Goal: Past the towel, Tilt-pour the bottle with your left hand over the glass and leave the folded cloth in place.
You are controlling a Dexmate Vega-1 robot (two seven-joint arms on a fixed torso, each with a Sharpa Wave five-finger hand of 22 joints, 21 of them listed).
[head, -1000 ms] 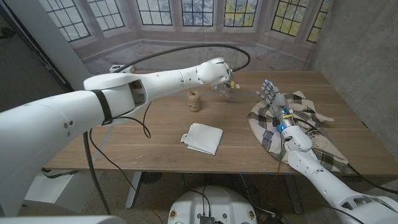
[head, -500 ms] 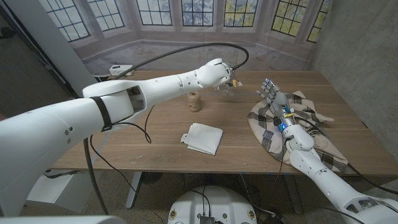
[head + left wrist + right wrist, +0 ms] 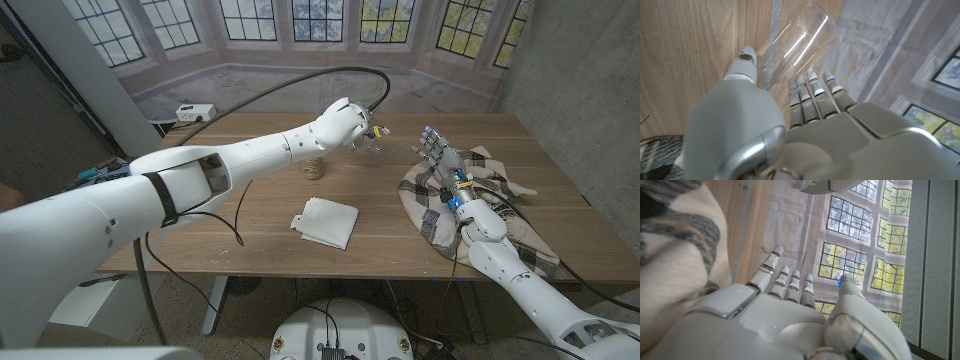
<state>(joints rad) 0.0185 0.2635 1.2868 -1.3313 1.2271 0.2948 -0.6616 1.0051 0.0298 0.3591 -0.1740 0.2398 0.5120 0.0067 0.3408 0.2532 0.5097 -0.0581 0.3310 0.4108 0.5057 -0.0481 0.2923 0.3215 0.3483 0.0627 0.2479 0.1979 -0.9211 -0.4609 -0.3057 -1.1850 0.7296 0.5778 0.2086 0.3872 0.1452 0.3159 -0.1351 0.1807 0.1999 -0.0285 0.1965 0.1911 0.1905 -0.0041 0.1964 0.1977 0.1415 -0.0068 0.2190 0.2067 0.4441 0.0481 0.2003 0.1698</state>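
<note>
Starting from the left, our left arm reaches across the table [image 3: 250, 215] and its hand [image 3: 343, 119] is clasped around the clear bottle [image 3: 368, 140], holding it raised near the far edge. Under that arm stands a spool [image 3: 315, 166] of twine, and nearer us lies the folded cloth [image 3: 326, 221], well apart from both hands. We cannot make out a glass in any view, so we judge the pour target uncertain; tilting now could spill onto bare wood. The forearm also hangs just over the spool, so a drop or sideways swing might knock it. The grip looks high on the bottle, and a tilt could let it slip.

Further right, the right hand [image 3: 433, 148] stands with fingers apart, holding nothing, above the plaid towel [image 3: 480, 205].

The left wrist view shows the bottle [image 3: 795, 45] as a transparent cylinder between thumb and fingers [image 3: 810, 95], which the head view barely resolves. The right wrist view shows the spread fingers [image 3: 790, 287] beside towel fabric [image 3: 675, 235].
</note>
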